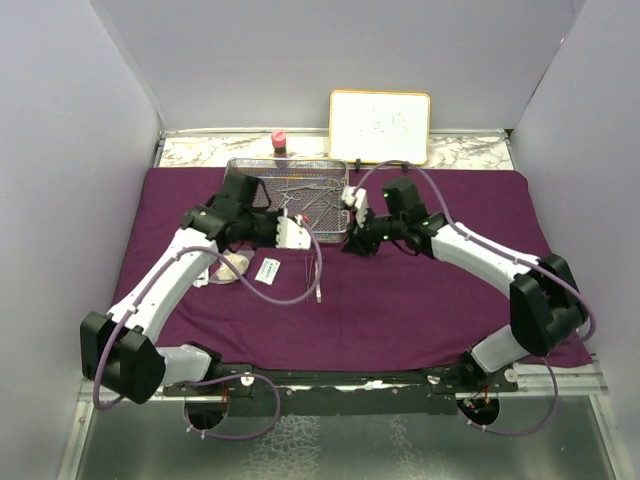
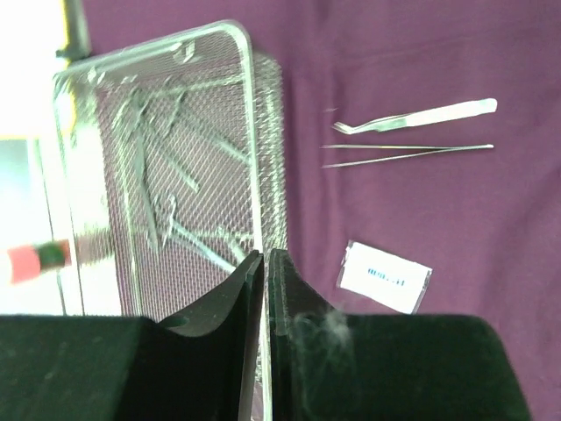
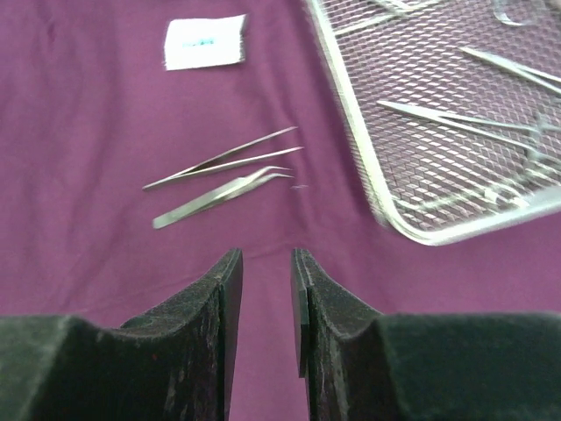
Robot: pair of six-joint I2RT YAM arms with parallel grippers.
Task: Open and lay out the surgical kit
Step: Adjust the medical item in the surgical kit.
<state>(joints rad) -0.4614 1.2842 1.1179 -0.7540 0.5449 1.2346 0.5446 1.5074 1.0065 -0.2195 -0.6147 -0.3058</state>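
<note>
Purple wrap [image 1: 400,300] spread, two tweezers [image 3: 223,160] and a packet [image 3: 204,41] out — more tools sit in the mesh tray [image 2: 250,132] whose rim my left gripper [image 2: 265,263] clamps; right gripper [image 3: 266,259] parted, empty.

Dark purple cloth [image 1: 420,300] covers the table [image 1: 200,150], whose bare strip at 12 o'clock is marbled white and brown; silver wire-mesh tray [image 2: 248,132], diamond-patterned; shiny steel forceps [image 3: 223,160]; white packet [image 2: 386,277] with blue print; pink-capped bottle [image 1: 279,140]; white whiteboard [image 1: 380,125], pale yellow frame.
</note>
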